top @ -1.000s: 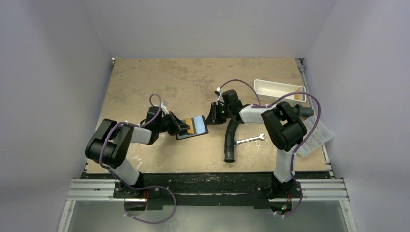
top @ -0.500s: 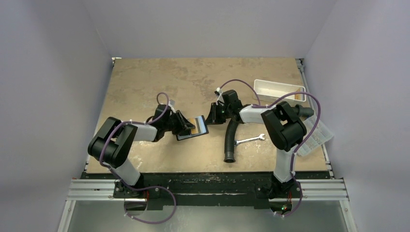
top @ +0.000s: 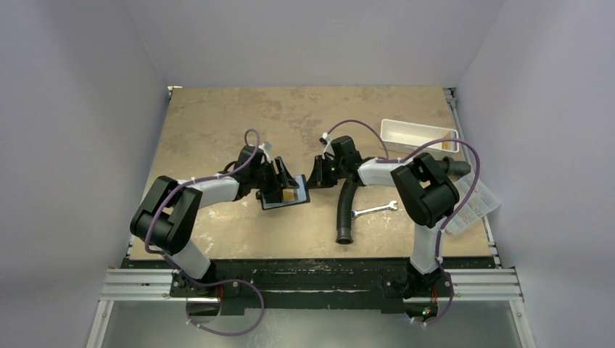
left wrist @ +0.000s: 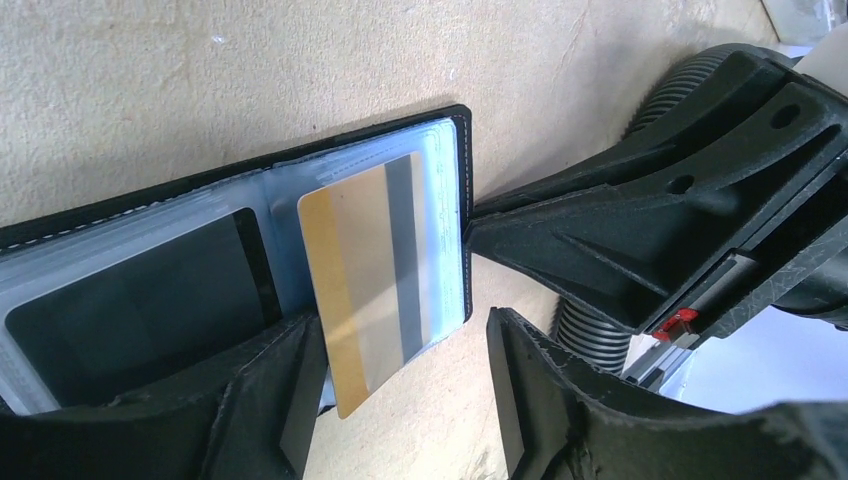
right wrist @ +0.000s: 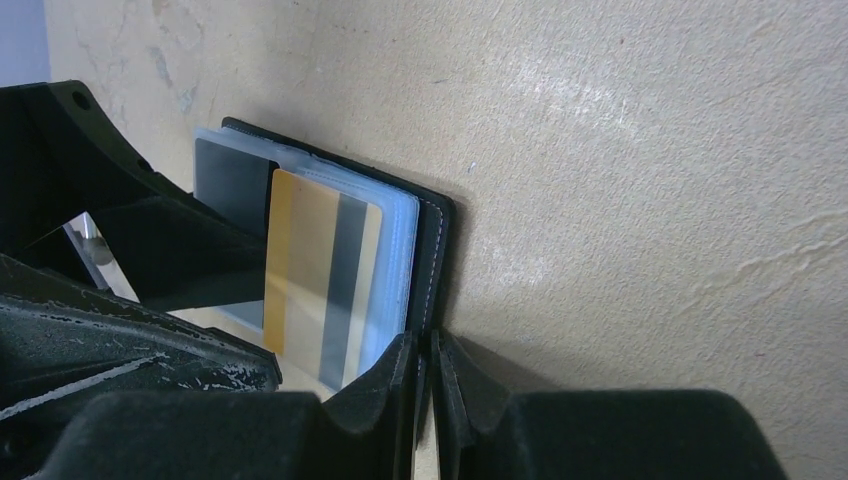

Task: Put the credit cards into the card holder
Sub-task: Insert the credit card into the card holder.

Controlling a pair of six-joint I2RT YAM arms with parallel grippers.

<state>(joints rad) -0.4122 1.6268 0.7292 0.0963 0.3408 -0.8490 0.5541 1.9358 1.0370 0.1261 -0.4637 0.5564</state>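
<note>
The tan table (top: 217,123) carries both arms reaching in toward its middle, where the black card holder (right wrist: 437,260) lies folded open with its clear plastic sleeves facing up. A corrugated black hose (top: 345,214) and a silver wrench (top: 374,210) lie to the right of it, out of the way. The right gripper (right wrist: 428,350) has its fingers pinched together on the holder's stitched outer edge, pinning it flat. The left gripper (left wrist: 400,340) stands with its fingers apart, one on either side of the gold credit card (left wrist: 365,270), gripping nothing. That card sits partway in the right-hand sleeve, its long gold edge still poking out by the holder's fold; a darker card (left wrist: 130,310) fills the neighbouring pocket. The gold card looks light, thin and stiff, with a glossy face that would slip under a pad, so I'd take it by its exposed long edge and push straight, since the soft sleeve mouth could buckle or catch a corner.
</note>
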